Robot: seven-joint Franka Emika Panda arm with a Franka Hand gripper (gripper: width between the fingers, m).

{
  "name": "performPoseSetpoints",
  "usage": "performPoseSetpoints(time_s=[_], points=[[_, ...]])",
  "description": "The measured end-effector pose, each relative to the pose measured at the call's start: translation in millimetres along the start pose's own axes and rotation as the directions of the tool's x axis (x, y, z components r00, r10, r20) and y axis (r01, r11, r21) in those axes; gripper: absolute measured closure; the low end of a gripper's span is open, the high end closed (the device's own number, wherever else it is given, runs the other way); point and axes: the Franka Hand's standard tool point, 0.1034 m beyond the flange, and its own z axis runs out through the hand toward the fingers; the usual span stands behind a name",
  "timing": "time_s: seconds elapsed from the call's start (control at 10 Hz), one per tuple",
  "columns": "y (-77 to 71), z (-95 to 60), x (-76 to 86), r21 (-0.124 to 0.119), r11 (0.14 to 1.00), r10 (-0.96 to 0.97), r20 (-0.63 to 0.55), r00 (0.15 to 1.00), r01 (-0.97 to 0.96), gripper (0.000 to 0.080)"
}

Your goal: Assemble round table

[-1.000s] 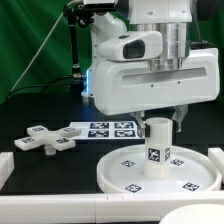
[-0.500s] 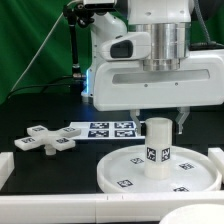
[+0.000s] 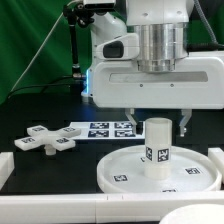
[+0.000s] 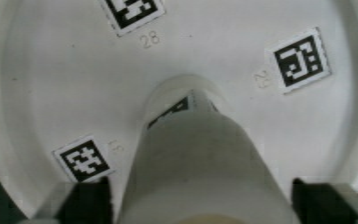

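White plastic on black: the short cylindrical leg [image 3: 157, 150] stands upright near the middle of the large round disc [image 3: 108, 172], with a square tag on its side facing the camera. The Panda arm's gripper [image 3: 159, 123] hangs straight above it. It is spread, and its two fingers [image 3: 185, 122] flank the top of the leg with a gap showing on either side.

In the wrist view the leg [image 4: 197, 150] rises between the fingers [image 4: 87, 205], and the disc [image 4: 51, 90] lies beneath with three tags visible on its face.

The cross-shaped piece [image 3: 45, 139] stands on its short stem on the black table [image 3: 50, 180] at the exterior view's left, well apart from the disc. The marker board [image 3: 100, 129] lies farther back, between the cross-shaped piece and the disc. A green curtain [image 3: 30, 50] hangs behind the rig.
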Motion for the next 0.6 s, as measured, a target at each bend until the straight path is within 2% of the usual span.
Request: performPoseSetpoints(time_s=[0.1, 0.2, 0.3, 0.4, 0.6], points=[[0.2, -0.6, 0.0, 0.000, 1.000, -0.026, -0.001, 1.000, 0.026, 0.0204], [2.4, -4.8, -1.4, 0.001, 0.996, -0.093, -0.003, 0.996, 0.093, 0.0161], [7.3, -11.4, -4.9, 0.002, 0.991, -0.136, -0.006, 0.991, 0.136, 0.0153], [16.7, -19.3, -7.7, 0.005, 0.980, -0.197, -0.009, 0.980, 0.197, 0.0153], [42.7, -28.0, -18.5, 0.013, 0.987, -0.163, -0.001, 0.987, 0.163, 0.0151]])
